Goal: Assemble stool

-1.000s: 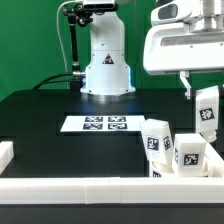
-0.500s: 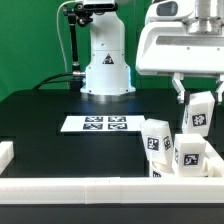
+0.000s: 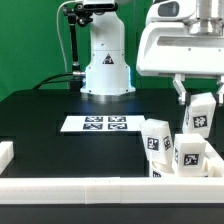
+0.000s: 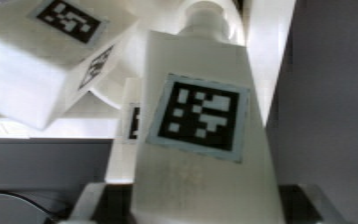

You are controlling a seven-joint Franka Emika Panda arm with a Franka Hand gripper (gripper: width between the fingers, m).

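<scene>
My gripper (image 3: 193,97) is shut on a white stool leg (image 3: 199,113) with a black-and-white tag and holds it upright in the air at the exterior view's right. In the wrist view the held leg (image 4: 201,120) fills the middle, clamped between my fingers (image 4: 98,203). Two more tagged white stool parts, one (image 3: 156,139) and another (image 3: 190,155), stand in a round white part on the black table below and to the left of the held leg. One of them shows in the wrist view (image 4: 60,55).
The marker board (image 3: 96,124) lies flat on the black table's middle. A white border rail (image 3: 90,190) runs along the front edge, with a short rail end (image 3: 5,153) at the left. The robot base (image 3: 107,65) stands at the back.
My gripper moved left and slightly down with the leg between one second and half a second ago. Since then nothing has visibly moved.
</scene>
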